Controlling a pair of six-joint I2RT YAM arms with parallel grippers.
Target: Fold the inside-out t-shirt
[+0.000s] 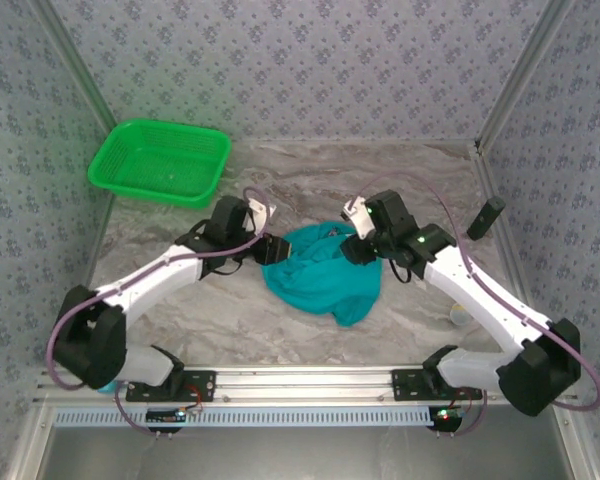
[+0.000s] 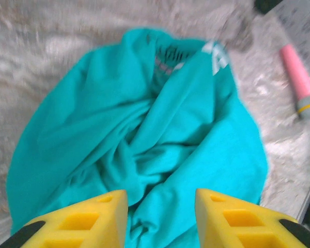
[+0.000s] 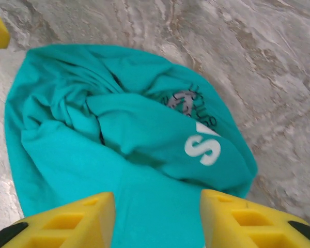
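T-shirt (image 1: 320, 278), teal and crumpled, sat right beneath both pincers! Left gripper (image 2: 160, 201) had its yellow fingers (image 2: 93, 222) spread over the folds, and right gripper (image 3: 157, 204) was spread too, near the white lettering (image 3: 202, 147). The heap lay mid-way on the marbled table (image 1: 410, 190), with the green basket (image 1: 160, 160) well apart, far left.

t-shirt (image 1: 325, 275): teal, white lettering | basket (image 1: 160, 160): bright green mesh | table (image 1: 380, 175): grey marbled | pincer fingers (image 3: 67, 222): yellow

Left gripper (image 2: 161, 201) gapes over crumpled t-shirt (image 2: 139, 129) (pink object (image 2: 298, 77) nearby)
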